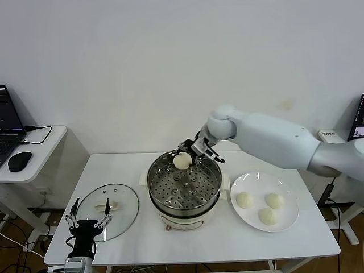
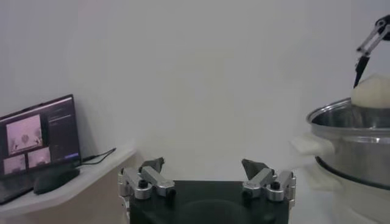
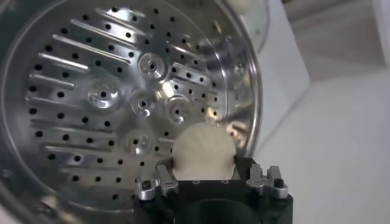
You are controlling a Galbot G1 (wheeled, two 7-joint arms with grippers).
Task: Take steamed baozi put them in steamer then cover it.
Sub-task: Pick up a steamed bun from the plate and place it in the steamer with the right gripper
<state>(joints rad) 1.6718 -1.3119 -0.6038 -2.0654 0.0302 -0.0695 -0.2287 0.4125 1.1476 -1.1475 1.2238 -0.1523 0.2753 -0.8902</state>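
- Right gripper (image 1: 190, 154): reaching over the far rim of the steamer (image 1: 185, 185), its fingers clamped on one steamed baozi (image 1: 182, 161), which is hanging above the perforated tray near that far rim.
- Right wrist view: showing what the head view cannot, the held bun (image 3: 203, 153) seen from above between the gripper's (image 3: 206, 176) two jaws, with the steamer's (image 3: 73, 152) tray of holes and ridges lying bare below it.
- Left gripper (image 1: 88, 219): idling at the near left edge of the tabletop (image 1: 284, 239), just beside the glass lid (image 1: 108, 209), fingers standing wide apart and holding nothing.
- Left wrist view: giving the side profile, the left gripper's (image 2: 207, 173) spread fingers in front, the steamer's (image 2: 350, 143) steel wall and white handle off to one side, and the bun (image 2: 373, 92) showing above the rim under one dark finger of the right gripper (image 2: 372, 49).
- Remaining buns (image 1: 267, 215): three are sitting on the white plate (image 1: 284, 187), just beside the steamer on the robot's right, each apart from the others.
- Glass lid: lying flat on the tabletop to the steamer's left, handle up.
- Surface: a white tabletop carrying steamer, plate and lid.
- Room: a plain white wall is running behind; a lower side desk (image 1: 40, 153) on the left is carrying a laptop (image 1: 8, 128), a black mouse (image 1: 20, 161) and a cable; the left wrist view is showing the laptop's lit screen (image 2: 39, 143), which the head view shows only in part, dark and cut off by the picture's left edge.
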